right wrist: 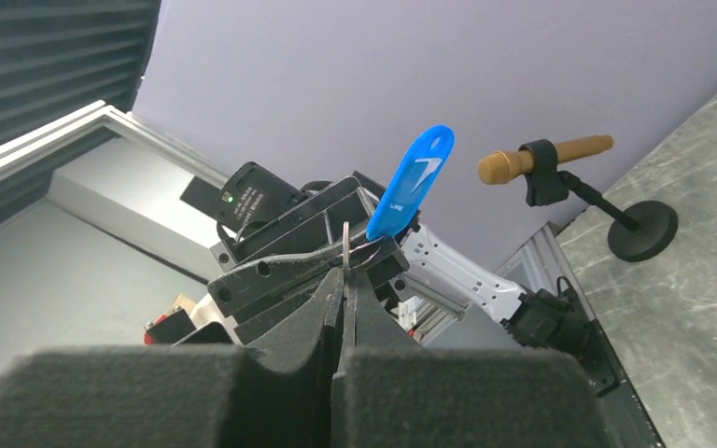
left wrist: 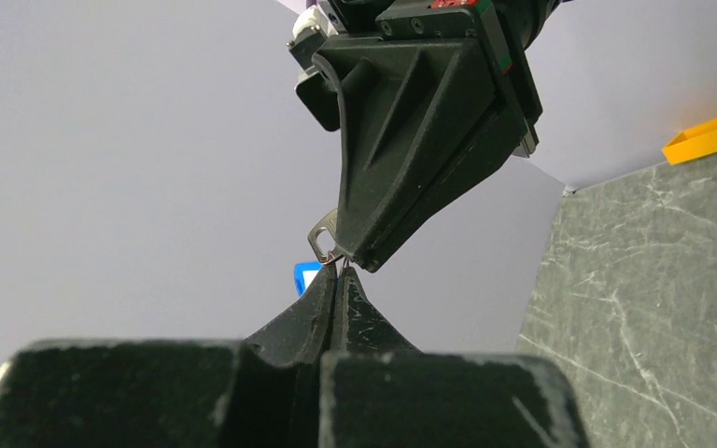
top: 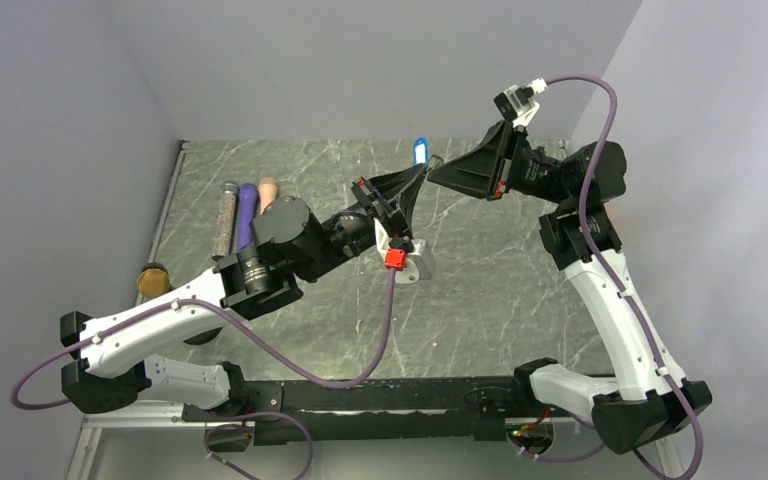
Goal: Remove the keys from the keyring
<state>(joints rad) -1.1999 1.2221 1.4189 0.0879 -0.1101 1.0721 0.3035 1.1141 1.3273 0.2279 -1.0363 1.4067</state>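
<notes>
My left gripper (left wrist: 341, 277) and my right gripper (right wrist: 346, 280) meet tip to tip in the air above the grey marbled bench (top: 480, 290). The 2 fingers of each gripper are pressed fully together.

The keys (right wrist: 411, 182) sit right at that meeting point. The bright blue head stands tilted just above both tips, clear of the fingers. The small silvery metal part (left wrist: 325, 241), a flat piece with a hole in it, pokes out beside the tip of my right gripper. From my right wrist I see a thin edge of metal clamped in the seam between my right fingers. My left gripper pinches a fine wire, which looks like the keyring (left wrist: 344, 267), directly below the right gripper's tip. It is too thin for me to make out its full shape.

On the bench, below and to the left of my left gripper, 3 long cylinders lie side by side: a brown one (top: 225, 215), a purple one (top: 248, 208) and a peach one (top: 268, 188). A yellow block (left wrist: 709, 135) rests on the bench to the right of my right gripper, well apart from it. Beyond my left gripper, a brown rod is clipped on a black stand (right wrist: 642, 229) with a round base.
</notes>
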